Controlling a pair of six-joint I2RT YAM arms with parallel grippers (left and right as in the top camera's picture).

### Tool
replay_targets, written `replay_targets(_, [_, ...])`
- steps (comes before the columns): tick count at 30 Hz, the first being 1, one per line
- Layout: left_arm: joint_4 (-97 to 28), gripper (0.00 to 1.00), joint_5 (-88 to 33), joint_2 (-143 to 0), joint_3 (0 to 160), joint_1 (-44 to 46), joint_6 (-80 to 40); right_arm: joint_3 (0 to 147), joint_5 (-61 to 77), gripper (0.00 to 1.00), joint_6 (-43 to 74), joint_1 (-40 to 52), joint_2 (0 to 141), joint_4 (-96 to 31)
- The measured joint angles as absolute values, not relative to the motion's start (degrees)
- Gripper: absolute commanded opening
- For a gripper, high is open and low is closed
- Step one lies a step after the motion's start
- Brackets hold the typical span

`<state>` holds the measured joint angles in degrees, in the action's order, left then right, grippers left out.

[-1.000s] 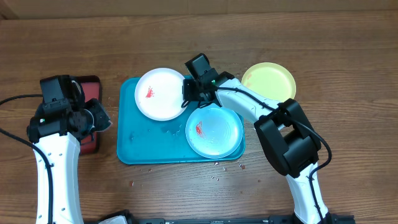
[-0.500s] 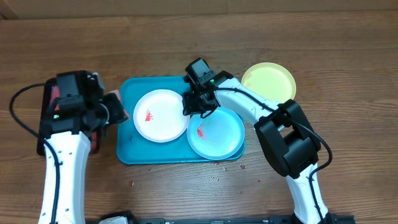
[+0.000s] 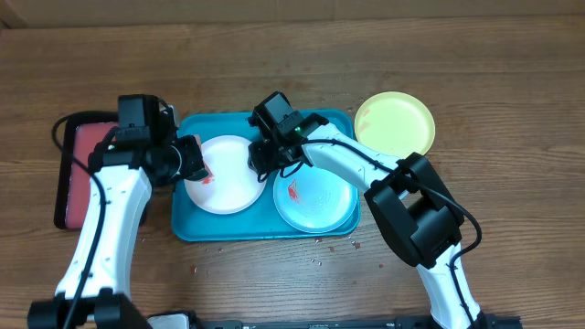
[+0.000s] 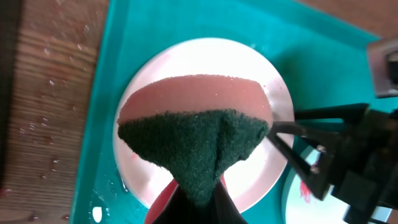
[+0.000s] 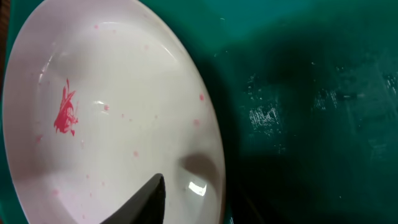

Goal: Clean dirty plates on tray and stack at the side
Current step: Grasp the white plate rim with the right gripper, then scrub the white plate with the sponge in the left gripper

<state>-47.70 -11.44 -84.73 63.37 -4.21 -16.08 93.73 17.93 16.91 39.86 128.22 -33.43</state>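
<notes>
The white plate [image 3: 228, 178] lies at the left of the teal tray [image 3: 187, 224], with a red smear [image 5: 65, 112] on it. My left gripper [image 3: 190, 162] is shut on a pink and green sponge [image 4: 199, 143], held just above the plate's left part. My right gripper [image 3: 263, 157] sits at the plate's right rim, jaws parted and straddling it, with one finger [image 5: 152, 202] over the plate's inside. A pale blue plate [image 3: 315, 196] with a red smear lies at the tray's right. A yellow-green plate [image 3: 395, 123] rests on the table beside the tray.
A smaller dark-rimmed tray with a pink-red inside [image 3: 82, 174] lies left of the teal tray. Small crumbs and droplets dot the wood [image 3: 320, 258] in front of the tray. In the left wrist view the right gripper's black fingers [image 4: 311, 149] show close by.
The white plate has slid left and forward on the tray with my right gripper. The right jaws have parted. My left arm swung right from the small tray, carrying the sponge over the plate.
</notes>
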Motion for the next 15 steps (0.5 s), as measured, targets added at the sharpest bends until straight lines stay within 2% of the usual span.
replay_targets(1, [-47.7,0.04,-11.6,-85.4,63.4,-4.2,-16.1,93.7,17.8,0.25,17.5,39.9,128.2,-33.4])
replay_targets(5, [-47.6,0.04,-11.9,-86.8,63.4,-4.2,-15.9,93.7,17.3,0.19,19.1,40.0,128.2,-33.1])
replay_targets(8, [-47.0,0.04,-11.9,-87.2,63.4,-4.2,-15.9,93.7,17.0,0.09,19.6,40.3,128.3,-33.1])
replay_targets(15, [-46.7,0.04,-12.0,-87.2,63.4,-4.0,-15.6,93.7,12.4,0.08,22.0,42.4,128.6,-33.0])
